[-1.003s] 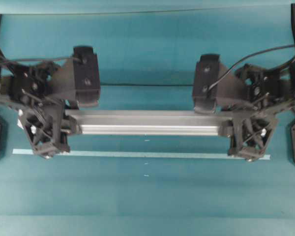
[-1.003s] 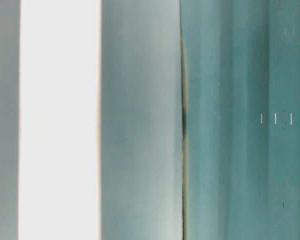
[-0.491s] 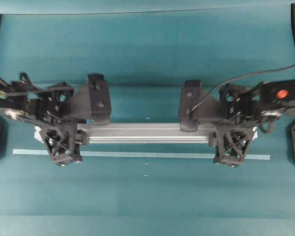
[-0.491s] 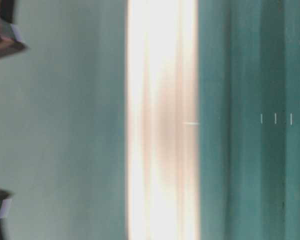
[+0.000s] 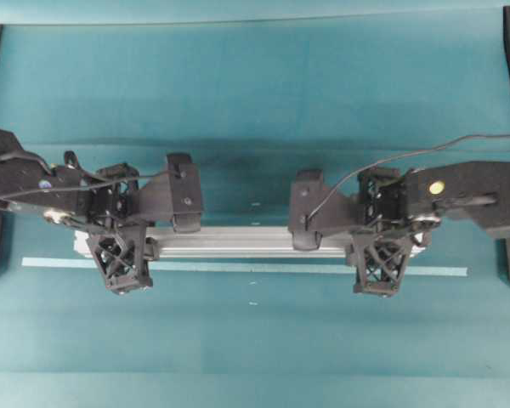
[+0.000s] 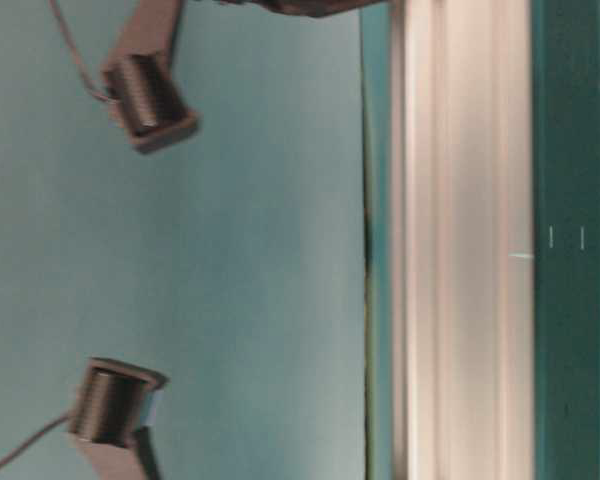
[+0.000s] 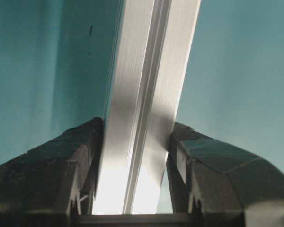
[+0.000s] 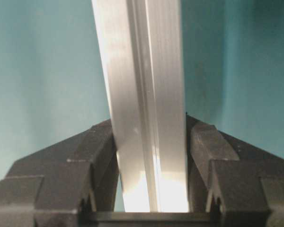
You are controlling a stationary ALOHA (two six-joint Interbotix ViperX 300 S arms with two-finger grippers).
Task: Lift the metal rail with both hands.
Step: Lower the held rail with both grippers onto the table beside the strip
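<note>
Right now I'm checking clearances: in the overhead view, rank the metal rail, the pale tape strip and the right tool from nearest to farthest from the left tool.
1. metal rail: clamped in the left tool, near its left end.
2. pale tape strip: on the table just below the rail, running under the tool.
3. right tool: far along the rail, gripping near its right end.

My table is covered in teal. A thin pale tape strip lies flat on it, running crosswise just under and slightly before my two grippers.
</note>
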